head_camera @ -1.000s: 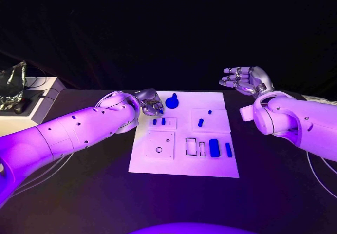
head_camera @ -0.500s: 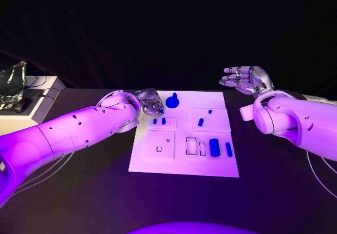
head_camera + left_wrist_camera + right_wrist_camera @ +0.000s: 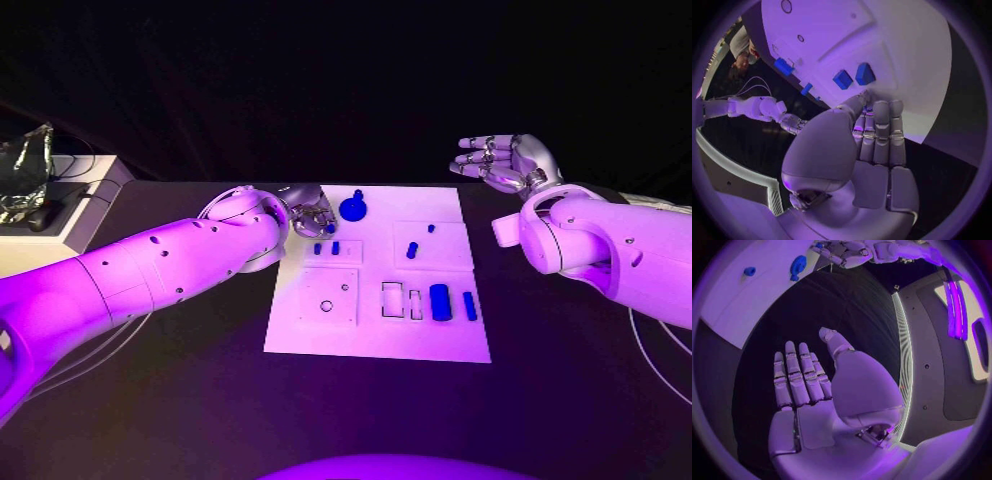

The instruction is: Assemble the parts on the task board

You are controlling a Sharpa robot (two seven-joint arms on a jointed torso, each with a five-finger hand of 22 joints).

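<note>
One task board (image 3: 378,340), white, lying mid-desk (image 3: 188,400); entries run from its near edge to its far edge

Nearest row: a square recessed panel with a small round hole (image 3: 326,306), unfilled; beside it two upright rectangular outlines, apparently open; then two blue bars, one broad (image 3: 440,302), one slim (image 3: 469,306), lying side by side near the right-hand edge.

Middle row: two short blue pegs (image 3: 326,249) in a small panel on the left; on the right panel one longer blue peg (image 3: 411,251) and, just beyond it, one small blue stud (image 3: 431,229).

Far row: one large round blue part (image 3: 353,209) with a stub on top.

Blue parts counted: eight, one of them at the left fingertips. Whether each is seated or merely lying loose cannot be told from here.

Left hand (image 3: 309,212): low over the board's far left corner, just beside the two short pegs; fingers held together and bent down toward the surface. In the left wrist view the fingertips (image 3: 879,107) sit just short of those pegs (image 3: 853,76); whether anything is pinched beneath them cannot be told.

Right hand (image 3: 502,162): raised off the board past its far right corner, well apart from every part, fingers spread, holding nothing.

Progress, as judged: early to midway; hole and slots vacant, bars look unplaced
</note>
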